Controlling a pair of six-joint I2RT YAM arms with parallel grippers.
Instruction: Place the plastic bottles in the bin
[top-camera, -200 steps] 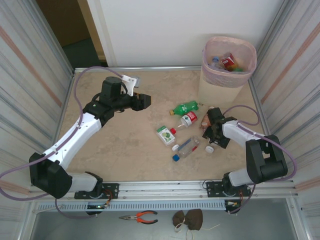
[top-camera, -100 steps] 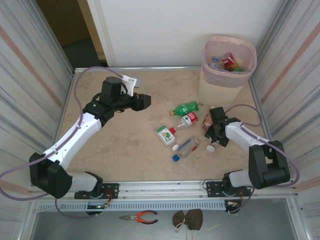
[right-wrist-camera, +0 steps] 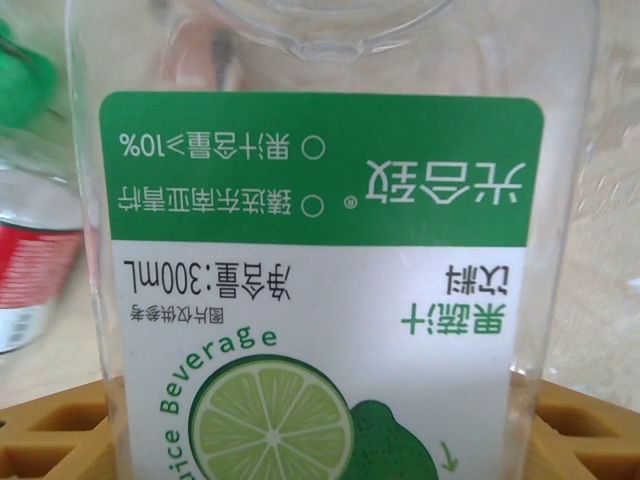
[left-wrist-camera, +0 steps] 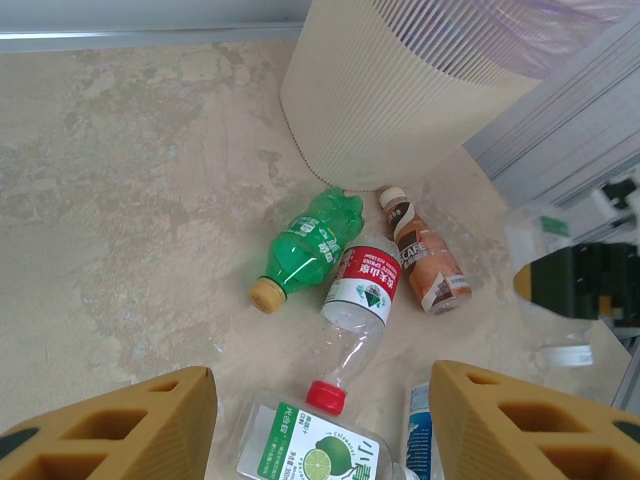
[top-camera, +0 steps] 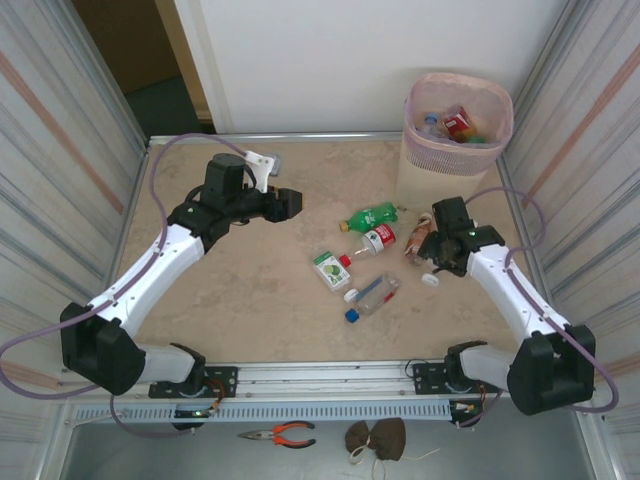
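The right tool [top-camera: 436, 256] grips a clear lime-label bottle [right-wrist-camera: 320, 250] just in front of the bin [top-camera: 430, 175], near its base. The left tool [left-wrist-camera: 320, 425] hangs open and empty, well to the left of the bin. On the table [left-wrist-camera: 130, 180] before the bin lie a green bottle [left-wrist-camera: 305, 245], a red-label bottle [left-wrist-camera: 362, 285] and a brown bottle [left-wrist-camera: 428, 265], the brown one nearest to it. More bottles [top-camera: 455, 125] sit inside the bin.

The tabletop [top-camera: 260, 300] is showing mottled beige marbling. The bin [top-camera: 458, 120] is looking cream, finely slatted. A green bottle [left-wrist-camera: 310, 245] is wearing a tan cap; the clear bottle [left-wrist-camera: 362, 285] is bearing a red-and-white label. The lime-labelled bottle [right-wrist-camera: 320, 250] is displaying green and white panels.
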